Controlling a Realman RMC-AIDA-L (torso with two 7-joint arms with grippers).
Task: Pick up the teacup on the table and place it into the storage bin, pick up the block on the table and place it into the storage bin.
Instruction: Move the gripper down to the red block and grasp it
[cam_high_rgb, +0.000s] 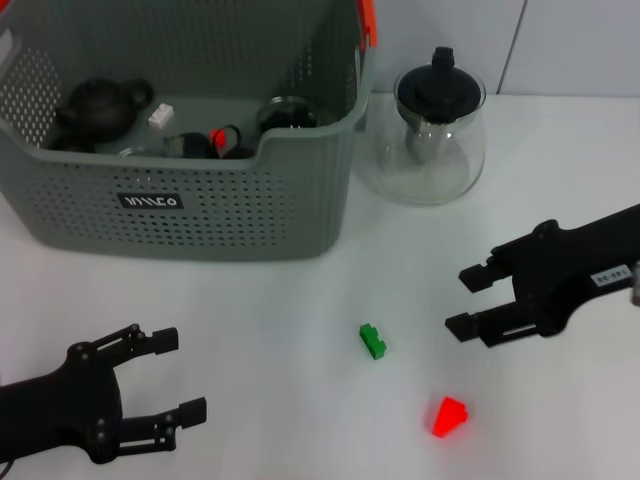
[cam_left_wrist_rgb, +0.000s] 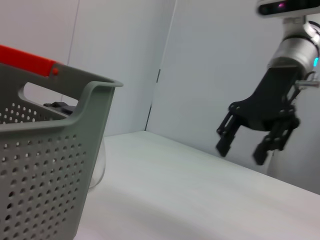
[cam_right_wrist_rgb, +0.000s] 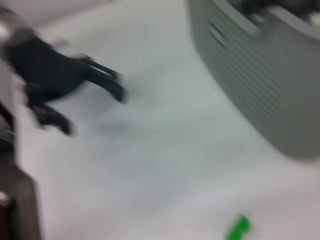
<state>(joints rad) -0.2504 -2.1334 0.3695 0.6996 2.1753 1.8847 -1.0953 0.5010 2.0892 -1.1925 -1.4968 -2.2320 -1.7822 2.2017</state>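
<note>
Grey perforated bin (cam_high_rgb: 200, 190) stands far left on the white table (cam_high_rgb: 300, 420), black label on its near wall, orange-red handle piece (cam_high_rgb: 368, 20) at its far right rim. Inside — a dark teapot (cam_high_rgb: 100, 105) and several dark items, not clearly identifiable. Glass teapot with black lid (cam_high_rgb: 430, 135) sits just right of the bin. Green block (cam_high_rgb: 373, 341) lies on the table, centre, well apart from the bin; a red block (cam_high_rgb: 449, 416) lies nearer, to its right. Right gripper (cam_high_rgb: 470, 300) hovers right of the green block, fingers spread, empty. Left gripper (cam_high_rgb: 175, 375) sits near left — fingers apart, empty.
</note>
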